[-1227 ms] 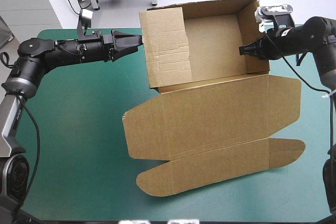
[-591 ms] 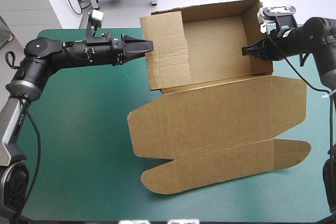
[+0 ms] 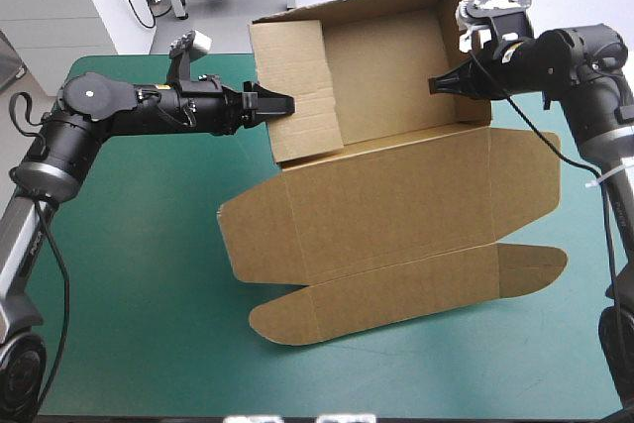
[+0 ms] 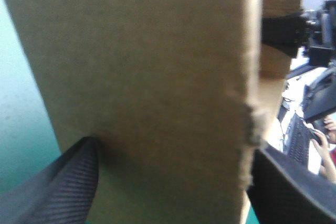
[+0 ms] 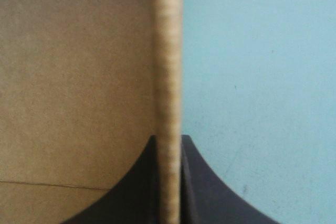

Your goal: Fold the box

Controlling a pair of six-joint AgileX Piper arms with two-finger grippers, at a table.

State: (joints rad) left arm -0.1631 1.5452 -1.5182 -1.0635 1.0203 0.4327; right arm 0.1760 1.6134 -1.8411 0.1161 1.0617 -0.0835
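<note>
Brown board box (image 3: 396, 195) is held above the teal-green worktop (image 3: 129, 274), far walls raised, lid flat nearer. The left pincer (image 3: 285, 103), spread wide, straddles the left wall's inward flap; better to press it evenly. The right pincer (image 3: 434, 84) is clenched on the right wall's edge, best held steady as a brace
</note>
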